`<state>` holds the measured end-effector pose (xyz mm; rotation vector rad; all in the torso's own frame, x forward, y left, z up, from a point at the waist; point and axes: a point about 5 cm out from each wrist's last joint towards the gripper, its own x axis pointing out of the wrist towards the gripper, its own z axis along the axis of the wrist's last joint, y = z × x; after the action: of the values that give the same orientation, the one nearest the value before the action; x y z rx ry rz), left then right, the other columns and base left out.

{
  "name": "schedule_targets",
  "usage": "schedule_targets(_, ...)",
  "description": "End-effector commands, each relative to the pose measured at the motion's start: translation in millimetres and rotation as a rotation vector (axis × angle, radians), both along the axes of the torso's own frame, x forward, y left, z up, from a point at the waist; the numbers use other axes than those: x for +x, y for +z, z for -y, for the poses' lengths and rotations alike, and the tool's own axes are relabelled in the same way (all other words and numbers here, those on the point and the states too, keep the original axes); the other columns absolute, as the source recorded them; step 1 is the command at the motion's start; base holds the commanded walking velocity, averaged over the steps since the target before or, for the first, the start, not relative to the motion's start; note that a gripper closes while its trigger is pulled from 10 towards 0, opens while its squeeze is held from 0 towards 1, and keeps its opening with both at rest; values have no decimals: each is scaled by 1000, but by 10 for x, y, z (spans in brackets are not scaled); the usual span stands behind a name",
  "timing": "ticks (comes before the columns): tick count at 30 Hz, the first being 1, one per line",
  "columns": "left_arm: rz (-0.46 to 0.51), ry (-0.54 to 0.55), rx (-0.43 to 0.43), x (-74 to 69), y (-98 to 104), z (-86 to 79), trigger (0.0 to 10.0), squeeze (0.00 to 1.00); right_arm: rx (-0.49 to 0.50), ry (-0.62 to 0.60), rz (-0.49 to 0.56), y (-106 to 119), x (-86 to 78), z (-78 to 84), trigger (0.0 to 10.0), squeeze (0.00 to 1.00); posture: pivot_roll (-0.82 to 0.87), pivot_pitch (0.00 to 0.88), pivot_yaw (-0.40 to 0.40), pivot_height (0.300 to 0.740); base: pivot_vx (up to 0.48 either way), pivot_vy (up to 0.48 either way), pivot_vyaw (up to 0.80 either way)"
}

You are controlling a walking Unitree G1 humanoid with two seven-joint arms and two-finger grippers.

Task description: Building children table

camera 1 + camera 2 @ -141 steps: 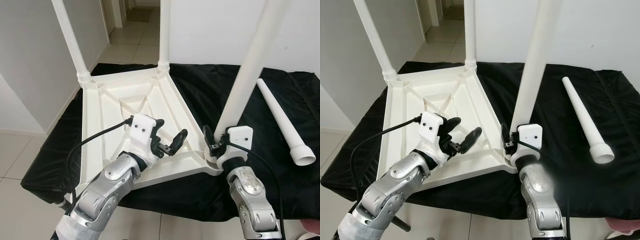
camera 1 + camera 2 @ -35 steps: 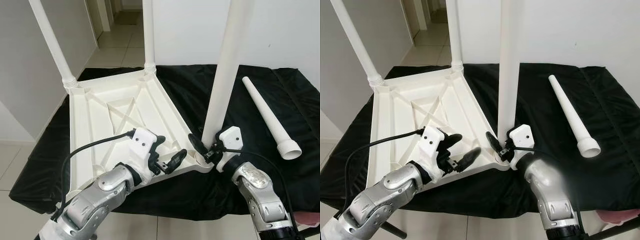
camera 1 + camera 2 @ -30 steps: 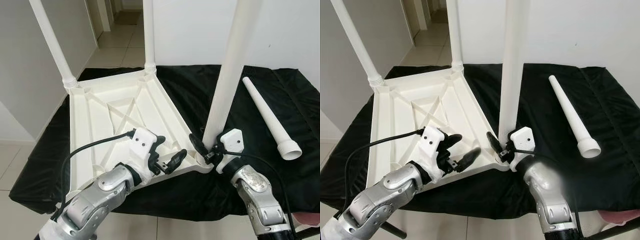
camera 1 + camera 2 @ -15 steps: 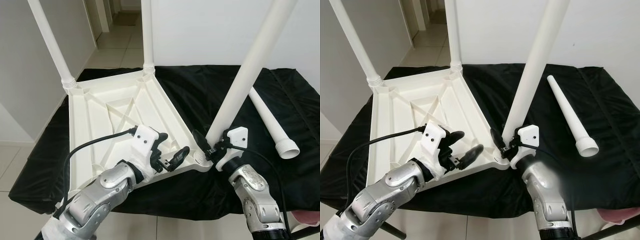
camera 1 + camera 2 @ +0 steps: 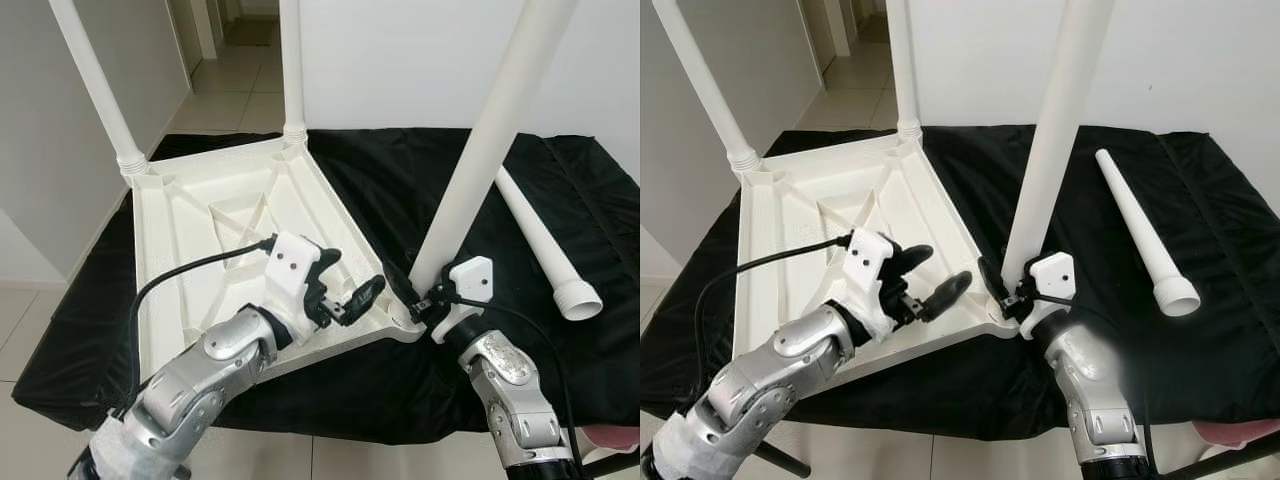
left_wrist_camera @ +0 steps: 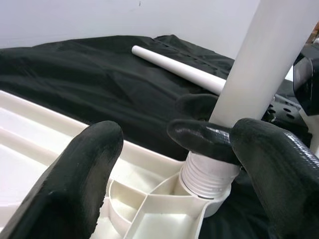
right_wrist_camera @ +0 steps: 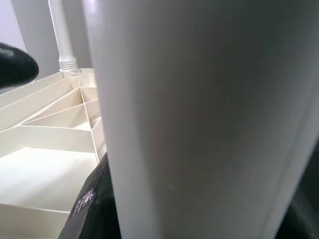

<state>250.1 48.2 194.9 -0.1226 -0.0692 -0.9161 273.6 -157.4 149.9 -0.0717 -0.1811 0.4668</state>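
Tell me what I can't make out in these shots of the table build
- Tops of the three standing legs: cut off by the upper edge, eye views.
- Near leg: its thread, mostly hidden by the right gripper in the eye views; the left wrist view shows it isn't fully seated in the tabletop.
- Loose leg: its thread is too small.

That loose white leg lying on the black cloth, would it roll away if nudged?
Probably. The loose leg is a smooth round tube, so it would likely roll, curving since it tapers. The soft black cloth may slow it. It looks stiff, hollow and light.
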Motion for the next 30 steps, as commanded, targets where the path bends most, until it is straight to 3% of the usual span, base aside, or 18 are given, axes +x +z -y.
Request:
schedule_targets(1,31,-177,8,-41,11,30,10000,0,-18,-9,-114,-205,1,-7,10000,0,-73,53,75,740,0,0,0)
schedule_targets(6,36,-196,-10,-30,51,29,10000,0,-14,11,-93,-118,38,-9,10000,0,-77,53,70,740,0,0,0)
schedule_targets(7,24,-232,-42,-46,84,33,10000,1000,7,16,-86,-69,57,-2,10000,0,-72,49,63,740,0,0,0)
schedule_targets(14,51,-252,-63,-52,185,55,10000,1000,33,53,-72,23,80,-8,10000,0,-73,45,57,740,0,0,0)
schedule_targets(15,65,-258,-70,-55,235,79,10000,0,27,78,-74,30,82,-10,10000,0,-72,47,53,740,0,0,0)
schedule_targets(23,129,-386,-95,-122,465,179,10000,0,8,224,-85,220,111,22,10000,0,-71,50,32,740,0,0,0)
schedule_targets(25,153,-451,-82,-151,531,212,10000,0,-29,330,-94,322,96,11,10000,0,-71,50,27,740,0,0,0)
schedule_targets(27,153,-451,-82,-151,531,212,10000,0,-29,330,-94,322,96,11,10000,0,-71,50,27,740,0,0,0)
schedule_targets(30,152,-496,-88,-164,558,245,10000,0,-83,425,-113,353,59,-8,10000,0,-72,48,26,740,0,0,0)
